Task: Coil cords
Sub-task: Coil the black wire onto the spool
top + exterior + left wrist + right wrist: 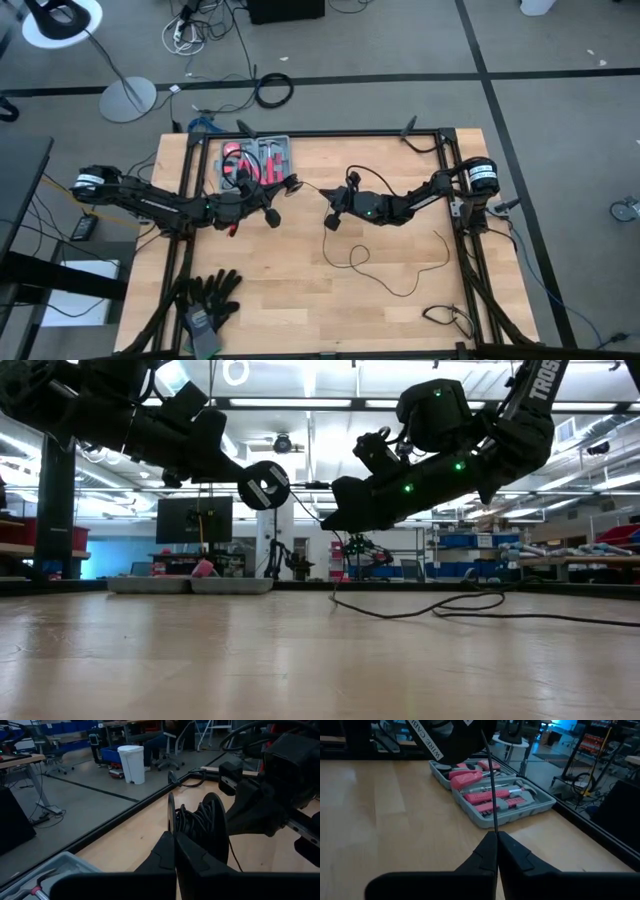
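A small black spool [212, 827] wound with thin black wire hangs above the table's middle; it also shows in the low view [263, 485]. My left gripper [174, 836] is shut on it [287, 186]. My right gripper [496, 834] is shut on the wire a short way to the spool's right [330, 196]. The wire [490, 775] runs taut from the spool to my right fingers. Past them it drops to the table [335, 565] and lies in loose curves [390, 268]. My left gripper pinches the rim of the spool's thin near flange [171, 820] between its two fingers, coming level from the table's left. The spool is lifted clear of the table, flanges upright. My right gripper pinches the single wire strand [495, 827] at its fingertips, coming from the table's right. The wire is taut toward the spool and slack below the fingers.
A grey open case of pink tools [255, 160] lies at the far left of the table, just behind my left gripper. Dark gloves [210, 300] lie at the near left corner. Another small cable [445, 318] lies at the near right. Black rails [455, 190] edge the table.
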